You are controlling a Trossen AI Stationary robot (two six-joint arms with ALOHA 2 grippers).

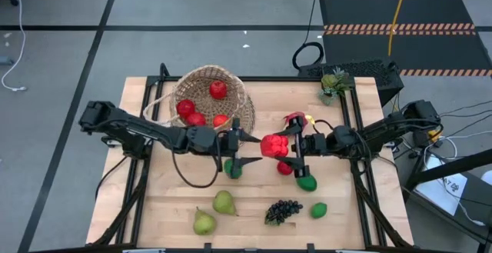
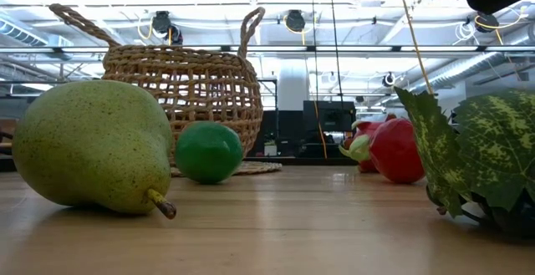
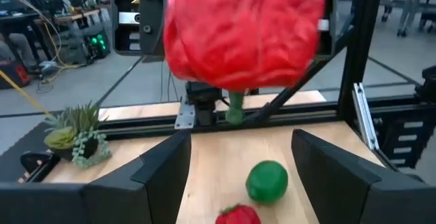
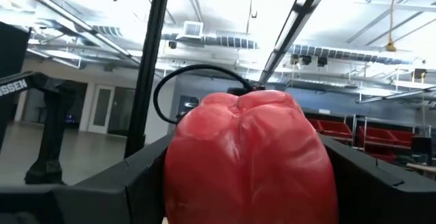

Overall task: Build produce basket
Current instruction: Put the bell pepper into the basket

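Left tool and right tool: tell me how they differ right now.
The right tool is shut on the red pepper and holds it above the table; the left tool is open and holds nothing. The right tool comes from the right side, the left tool from the basket side. Both meet at mid-table, facing each other.

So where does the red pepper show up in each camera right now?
High view: red pepper at table centre, in the right gripper, facing the open left gripper.
Low view: not in it; held above the frame.
Left wrist view: fills the top centre, stem down.
Right wrist view: fills the lower centre between the fingers.
Shared landmark: the green lime, also below the pepper in the left wrist view.
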